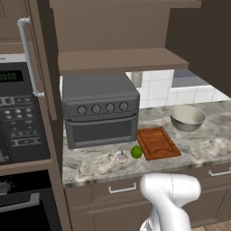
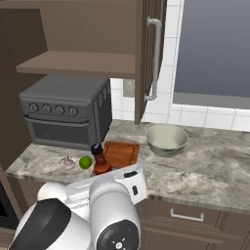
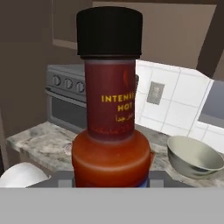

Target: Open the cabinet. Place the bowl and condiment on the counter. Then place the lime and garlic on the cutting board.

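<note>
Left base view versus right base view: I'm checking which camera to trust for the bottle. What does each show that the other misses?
Left base view alone: the microwave panel beside the open cabinet.

Right base view alone: the condiment upright at the counter's front edge, by the robot's hand, and the window.

Both: bowl on the counter, lime and garlic beside the cutting board, toaster oven.

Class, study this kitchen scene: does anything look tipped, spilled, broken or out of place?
Nothing stands out. The bowl sits upright on the counter, the sauce bottle is upright at the gripper, and the lime and garlic lie beside the cutting board.
</note>
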Robot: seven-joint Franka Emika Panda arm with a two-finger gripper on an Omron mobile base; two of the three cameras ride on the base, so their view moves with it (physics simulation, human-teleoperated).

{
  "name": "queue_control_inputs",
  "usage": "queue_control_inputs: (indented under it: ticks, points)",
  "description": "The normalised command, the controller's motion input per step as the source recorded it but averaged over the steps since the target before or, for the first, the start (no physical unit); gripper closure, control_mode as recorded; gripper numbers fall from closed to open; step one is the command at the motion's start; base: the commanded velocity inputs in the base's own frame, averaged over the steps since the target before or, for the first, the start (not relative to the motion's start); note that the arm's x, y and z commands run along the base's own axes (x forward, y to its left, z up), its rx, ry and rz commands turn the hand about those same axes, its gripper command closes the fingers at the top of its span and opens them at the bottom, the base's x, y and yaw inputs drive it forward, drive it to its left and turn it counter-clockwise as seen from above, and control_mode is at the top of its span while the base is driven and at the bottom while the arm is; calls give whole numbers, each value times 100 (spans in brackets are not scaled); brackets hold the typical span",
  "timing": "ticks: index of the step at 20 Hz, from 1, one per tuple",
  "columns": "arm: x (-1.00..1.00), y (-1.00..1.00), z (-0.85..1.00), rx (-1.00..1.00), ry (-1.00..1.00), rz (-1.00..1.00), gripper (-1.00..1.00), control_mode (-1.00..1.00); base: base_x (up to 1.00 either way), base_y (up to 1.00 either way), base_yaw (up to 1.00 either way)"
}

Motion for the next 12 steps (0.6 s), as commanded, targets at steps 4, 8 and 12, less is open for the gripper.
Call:
queue_control_inputs:
  ticks: [4, 8, 12]
  points:
    - [29, -28, -21, 0, -1, 0, 100, -100, 0, 0, 0]
    - [48, -15, -28, 0, 0, 0, 100, -100, 0, 0, 0]
    - [38, -22, -23, 0, 0, 1, 100, -100, 0, 0, 0]
